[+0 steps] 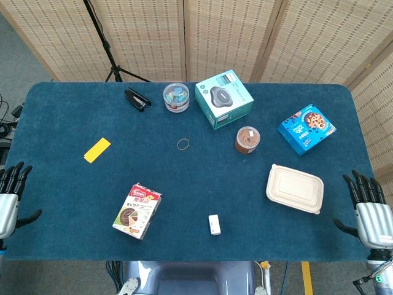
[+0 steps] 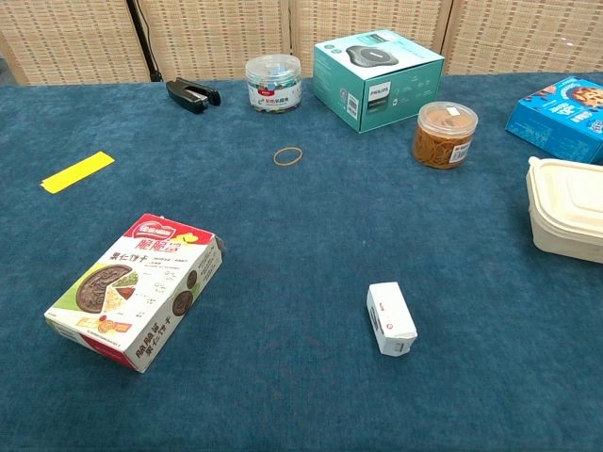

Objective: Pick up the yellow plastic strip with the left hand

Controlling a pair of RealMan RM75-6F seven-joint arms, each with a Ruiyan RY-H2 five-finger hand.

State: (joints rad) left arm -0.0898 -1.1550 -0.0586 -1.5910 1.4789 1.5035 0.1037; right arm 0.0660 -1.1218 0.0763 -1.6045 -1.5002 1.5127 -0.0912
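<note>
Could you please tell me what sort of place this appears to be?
Probably a robot test setup: a blue-covered table with assorted small items like a stapler, woven screens behind, and a tripod.

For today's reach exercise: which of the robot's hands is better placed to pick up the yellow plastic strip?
Left. The left hand waits open at the table's left edge, the yellow plastic strip lying on that side; the right hand sits across the table.

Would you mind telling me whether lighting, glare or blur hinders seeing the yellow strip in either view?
Head view: even, soft light, the yellow plastic strip sharp, no glare. Chest view: the strip equally crisp, shadows faint.
</note>
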